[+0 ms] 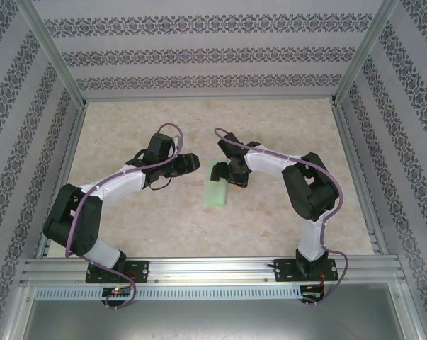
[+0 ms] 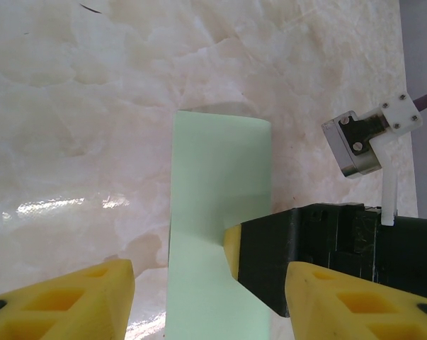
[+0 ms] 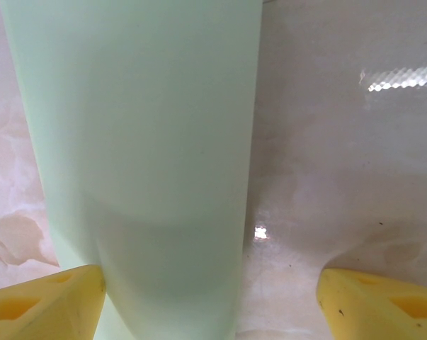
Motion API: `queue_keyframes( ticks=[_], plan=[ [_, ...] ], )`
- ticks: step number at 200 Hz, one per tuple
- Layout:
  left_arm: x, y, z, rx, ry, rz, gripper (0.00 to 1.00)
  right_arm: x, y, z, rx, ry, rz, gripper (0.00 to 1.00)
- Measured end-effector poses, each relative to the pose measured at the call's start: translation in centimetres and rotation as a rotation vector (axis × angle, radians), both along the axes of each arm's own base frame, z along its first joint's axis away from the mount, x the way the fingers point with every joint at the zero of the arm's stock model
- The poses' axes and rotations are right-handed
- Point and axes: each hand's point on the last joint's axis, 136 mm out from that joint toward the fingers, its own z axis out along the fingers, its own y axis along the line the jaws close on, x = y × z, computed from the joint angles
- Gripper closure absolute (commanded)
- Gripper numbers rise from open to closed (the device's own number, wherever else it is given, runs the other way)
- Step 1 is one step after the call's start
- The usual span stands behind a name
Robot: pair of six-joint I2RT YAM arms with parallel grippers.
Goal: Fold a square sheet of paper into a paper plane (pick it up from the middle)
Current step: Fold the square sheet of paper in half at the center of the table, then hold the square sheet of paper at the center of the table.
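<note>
Green paper seems mid-fold: left of centre your left gripper (image 1: 190, 162) hovers part open and empty, the square sheet of paper (image 1: 217, 193) lies at centre apparently doubled into a strip, and your right gripper (image 1: 233, 176), open wider, holding nothing, touches its upper end, so next probably pin it and turn a corner.

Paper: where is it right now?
In the top view the paper lies mid-table as a narrow strip. The right gripper is at its upper end, and the left gripper is a little off to its left.
</note>
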Motion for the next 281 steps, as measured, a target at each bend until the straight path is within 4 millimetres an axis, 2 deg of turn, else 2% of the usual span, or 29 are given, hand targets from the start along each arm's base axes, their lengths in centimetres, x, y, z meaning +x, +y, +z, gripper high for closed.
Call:
queue_keyframes(
  ticks=[89,162,281],
  plan=[
    [-0.05,0.40,-0.82,0.022,0.025,0.021,0.44,-0.03,0.23,0.10,0.009,-0.009,0.005,0.17],
    [0.05,0.53,-0.85,0.025,0.026,0.032,0.44,0.11,0.15,0.10,0.005,0.006,-0.016,0.18],
    [-0.01,0.55,-0.91,0.027,0.029,0.032,0.42,-0.16,0.04,0.02,-0.004,0.006,0.052,0.20]
  ],
)
